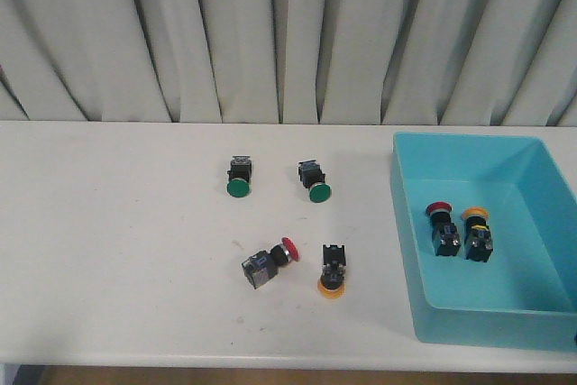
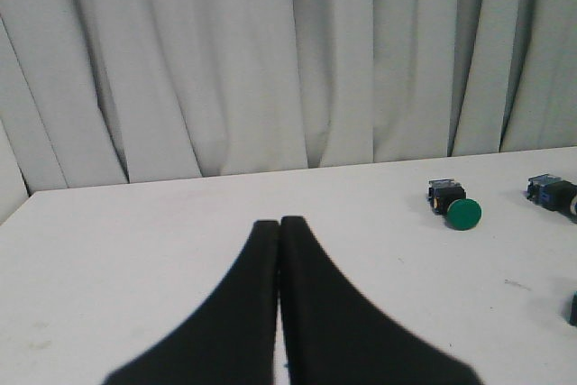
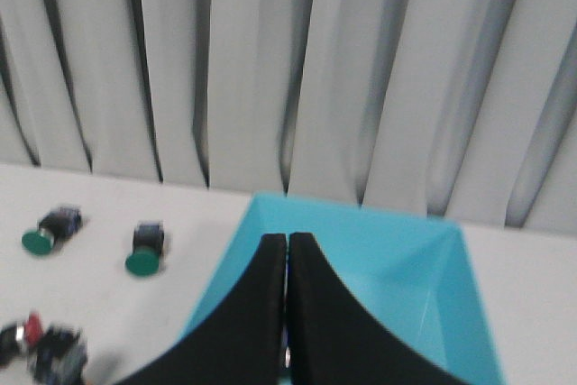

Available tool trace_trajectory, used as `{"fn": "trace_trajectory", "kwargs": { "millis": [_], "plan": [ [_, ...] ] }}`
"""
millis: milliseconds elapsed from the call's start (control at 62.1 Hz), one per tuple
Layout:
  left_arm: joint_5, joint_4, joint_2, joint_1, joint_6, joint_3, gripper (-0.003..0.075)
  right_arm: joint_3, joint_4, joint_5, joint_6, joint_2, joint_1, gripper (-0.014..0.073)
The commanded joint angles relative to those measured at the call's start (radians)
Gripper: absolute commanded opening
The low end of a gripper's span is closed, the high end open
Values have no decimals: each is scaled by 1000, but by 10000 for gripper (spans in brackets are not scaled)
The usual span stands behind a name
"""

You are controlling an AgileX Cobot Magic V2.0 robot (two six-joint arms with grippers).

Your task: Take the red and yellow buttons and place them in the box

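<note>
A red button [image 1: 272,261] and a yellow button [image 1: 332,270] lie on the white table near its front middle. The turquoise box [image 1: 478,322] stands at the right and holds a red button [image 1: 442,227] and a yellow button [image 1: 477,233]. Neither gripper shows in the front view. In the left wrist view my left gripper [image 2: 280,224] is shut and empty over bare table. In the right wrist view my right gripper [image 3: 287,241] is shut and empty, in front of the box [image 3: 406,250]; the table's red button [image 3: 36,340] shows there, blurred.
Two green buttons [image 1: 238,178] [image 1: 315,183] lie further back on the table [image 1: 108,241]. One green button shows in the left wrist view [image 2: 455,206], both in the right wrist view [image 3: 50,228] [image 3: 146,247]. A grey curtain [image 1: 270,33] hangs behind.
</note>
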Motion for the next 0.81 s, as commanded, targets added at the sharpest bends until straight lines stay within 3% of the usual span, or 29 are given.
{"fn": "trace_trajectory", "kwargs": {
  "millis": [0,193,274,789],
  "plan": [
    [-71,-3,-14,-1,-10,49,-7,109,8,-84,4,-95,1,-6],
    [-71,-3,-14,-1,-10,49,-7,332,27,-115,1,-315,1,-6],
    [-71,-3,-14,-1,-10,49,-7,326,76,-41,-6,-375,1,-6],
    [-71,-4,-14,-1,-10,49,-7,328,106,-87,-40,-377,-66,-6]
  ]
}}
